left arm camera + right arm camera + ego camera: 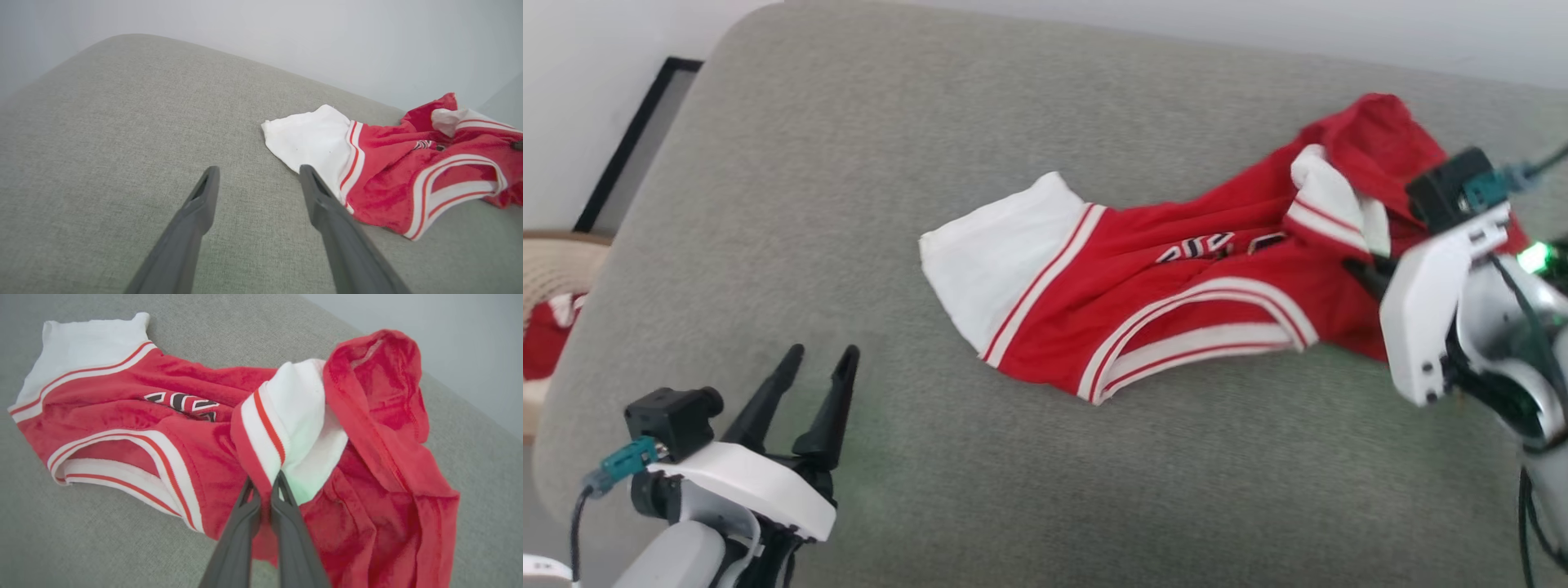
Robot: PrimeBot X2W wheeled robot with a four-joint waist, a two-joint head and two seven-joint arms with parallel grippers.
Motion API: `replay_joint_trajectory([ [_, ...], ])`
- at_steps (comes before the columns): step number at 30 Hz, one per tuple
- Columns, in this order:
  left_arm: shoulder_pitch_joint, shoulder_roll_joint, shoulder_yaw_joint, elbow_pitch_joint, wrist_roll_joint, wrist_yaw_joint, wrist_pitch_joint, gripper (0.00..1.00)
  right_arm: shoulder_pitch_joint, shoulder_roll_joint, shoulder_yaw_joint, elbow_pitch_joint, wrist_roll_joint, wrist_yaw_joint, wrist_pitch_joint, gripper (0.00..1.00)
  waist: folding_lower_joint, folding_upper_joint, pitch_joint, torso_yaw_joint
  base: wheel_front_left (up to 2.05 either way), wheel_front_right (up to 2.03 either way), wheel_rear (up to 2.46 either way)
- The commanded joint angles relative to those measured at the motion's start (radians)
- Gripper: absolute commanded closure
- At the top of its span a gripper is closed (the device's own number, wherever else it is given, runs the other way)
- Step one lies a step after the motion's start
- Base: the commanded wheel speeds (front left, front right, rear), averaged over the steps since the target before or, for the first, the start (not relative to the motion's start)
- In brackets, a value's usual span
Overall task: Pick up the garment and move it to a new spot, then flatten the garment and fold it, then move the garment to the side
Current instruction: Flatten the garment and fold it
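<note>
Your right gripper (264,479) was pressed together on a fold of the shirt (184,457), right where the striped trim (267,428) meets the crumpled white sleeve (302,412). Cloth sat between the tips, so I'd call that a pinch on the shirt, not an empty close. In the head view it came in at the shirt's right end.

Your left gripper (821,355) was spread wide with nothing in it, over bare cushion (849,163) and well apart from the shirt. In its wrist view one finger (327,204) crossed in front of the edge of the other sleeve (310,139), which lay flat.

The shirt lay on the right half of the cushion. The flat sleeve pointed left, the body was twisted and the red hem end was heaped at far right. The lettering (1196,245) was mostly lost in a crease.

Progress, my read: very early. You had the grasp. Most of the shirt looked to be resting on the cushion, but the lift had started. Left to do: carry it to the new spot, flatten, fold, move aside. With only one point pinched it will likely hang bunched, so expect real spreading work.
</note>
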Motion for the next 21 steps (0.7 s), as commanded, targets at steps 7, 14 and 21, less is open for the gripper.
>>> replay_joint_trajectory([
  [7,0.017,0.035,0.022,-0.027,0.006,0.014,-0.001,0.00,0.246,0.064,-0.135,-0.214,-0.017,0.000,0.119,1.00,0.0000,0.0000,-0.017,-0.076,0.00,0.00,0.00],
  [14,0.012,0.069,0.026,-0.044,0.013,0.021,0.020,0.00,0.480,0.196,-0.223,-0.275,-0.056,0.000,0.151,1.00,0.0000,0.0000,-0.025,-0.128,0.00,0.00,0.00],
  [21,-0.016,0.101,0.024,-0.055,0.023,0.013,0.050,0.00,0.545,0.255,-0.216,-0.224,-0.089,0.000,0.111,0.63,0.0000,0.0000,-0.031,-0.162,0.00,0.00,0.00],
])
